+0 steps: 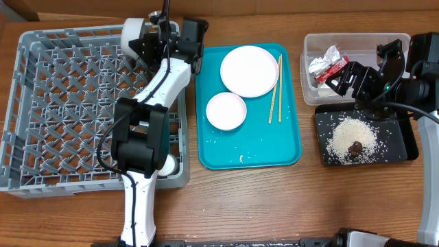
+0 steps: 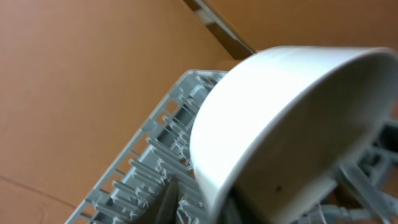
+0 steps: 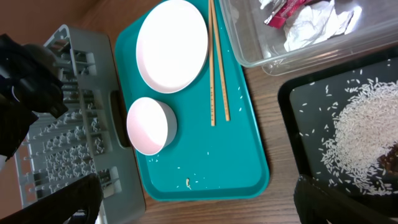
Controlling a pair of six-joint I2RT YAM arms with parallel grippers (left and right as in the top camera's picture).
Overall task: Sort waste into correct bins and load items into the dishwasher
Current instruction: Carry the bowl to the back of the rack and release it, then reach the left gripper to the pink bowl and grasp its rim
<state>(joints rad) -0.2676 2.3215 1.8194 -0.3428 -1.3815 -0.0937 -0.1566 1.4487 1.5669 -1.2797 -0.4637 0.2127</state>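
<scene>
My left gripper is opening to let go of a white bowl standing tilted in the far right part of the grey dish rack. In the left wrist view the bowl fills the frame between the jaws. My right gripper is open and empty above the near wall of the clear tub, which holds the red-and-silver wrapper. The black tray holds rice and a brown lump. A large plate, a small bowl and chopsticks lie on the teal tray.
A small white cup sits in the rack's near right corner. A few rice grains and a crumb lie on the teal tray. The left arm's base stands at the front edge of the table.
</scene>
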